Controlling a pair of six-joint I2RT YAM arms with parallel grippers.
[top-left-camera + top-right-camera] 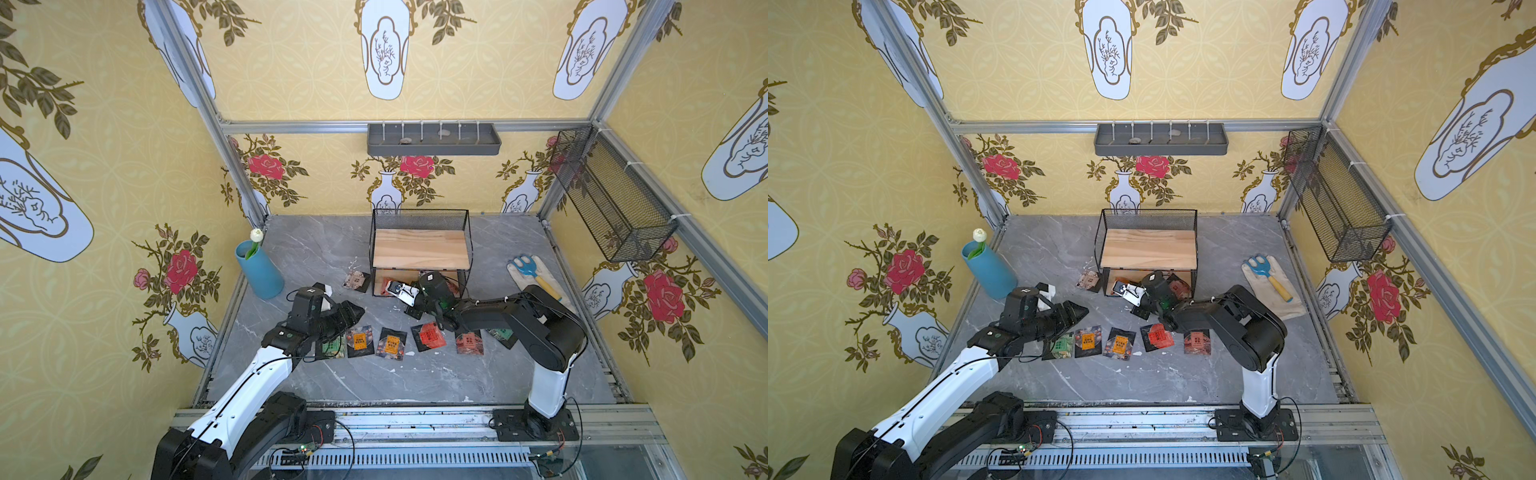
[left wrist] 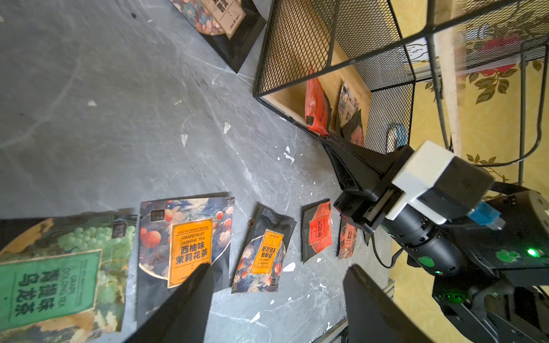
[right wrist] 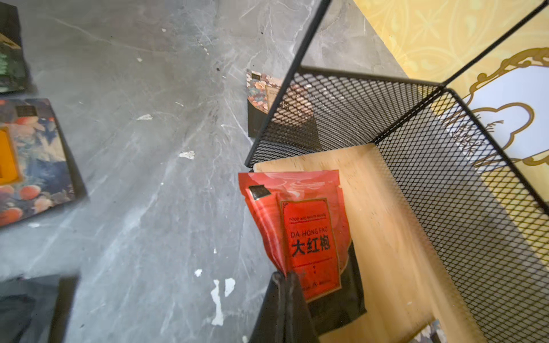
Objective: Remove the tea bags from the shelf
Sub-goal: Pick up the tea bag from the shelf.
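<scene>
Several tea bags [image 2: 347,104] lie low in the shelf [image 3: 386,222]; right gripper [image 3: 285,277] pinches the red tea bag [image 3: 309,231] by an edge at the shelf front, left gripper [image 1: 351,312] gapes empty before the shelf. So thin a pinch could slip

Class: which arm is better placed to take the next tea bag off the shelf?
Right. The right gripper is shut on a red tea bag in the shelf; the left gripper hangs open outside it.

Red sachet [image 3: 309,237] reads "DA HONG PAO", orange sachet [image 2: 190,240] "GRAPEFRUIT JASMINE TEA".
</scene>
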